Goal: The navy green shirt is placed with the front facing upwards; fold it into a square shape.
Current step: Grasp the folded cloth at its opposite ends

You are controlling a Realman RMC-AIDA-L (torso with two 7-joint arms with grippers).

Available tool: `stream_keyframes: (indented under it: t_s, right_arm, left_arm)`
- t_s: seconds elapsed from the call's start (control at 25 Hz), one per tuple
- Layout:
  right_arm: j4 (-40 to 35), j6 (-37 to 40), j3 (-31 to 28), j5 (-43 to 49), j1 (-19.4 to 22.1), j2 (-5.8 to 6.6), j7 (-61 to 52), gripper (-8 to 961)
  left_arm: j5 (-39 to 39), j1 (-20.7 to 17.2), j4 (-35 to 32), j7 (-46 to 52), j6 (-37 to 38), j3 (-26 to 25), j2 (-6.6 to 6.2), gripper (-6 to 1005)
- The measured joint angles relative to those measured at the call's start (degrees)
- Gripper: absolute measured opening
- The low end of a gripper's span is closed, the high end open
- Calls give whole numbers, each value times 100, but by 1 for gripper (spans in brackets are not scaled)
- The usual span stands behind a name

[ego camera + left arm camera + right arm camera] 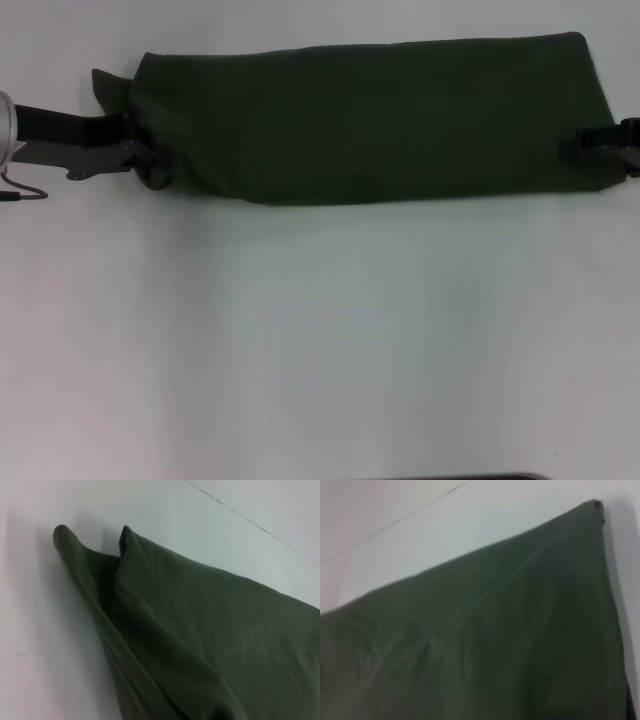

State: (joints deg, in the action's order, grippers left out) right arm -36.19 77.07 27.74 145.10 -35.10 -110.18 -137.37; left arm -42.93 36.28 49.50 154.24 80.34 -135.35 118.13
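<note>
The navy green shirt [370, 120] lies folded into a long plain dark green band across the far part of the white table [320, 340]; no lettering shows. My left gripper [140, 156] is at the band's left end, shut on bunched cloth, and a loose corner sticks out beyond it. My right gripper [592, 140] is at the right end, its dark finger lying over the cloth edge but not yet pinching it. In the left wrist view the shirt [200, 630] rises in two layered folds. The right wrist view shows the shirt [495, 640] as a smooth surface with one corner.
White tabletop stretches in front of the band toward me. A thin seam line in the table [250, 522] runs beyond the shirt. A dark strip [480, 476] shows at the near edge of the head view.
</note>
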Motion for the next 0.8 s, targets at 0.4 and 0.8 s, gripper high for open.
stream_keyframes:
  t_s: [0.4,0.8]
  right_arm:
    - [-57,35,324,2,9,33,-158,683]
    - [-80,141,321,1,49,100,-198,315]
  left_arm:
    - [3,32,5,0,34,7,0,49]
    - [4,35,5,0,63,9,0,49]
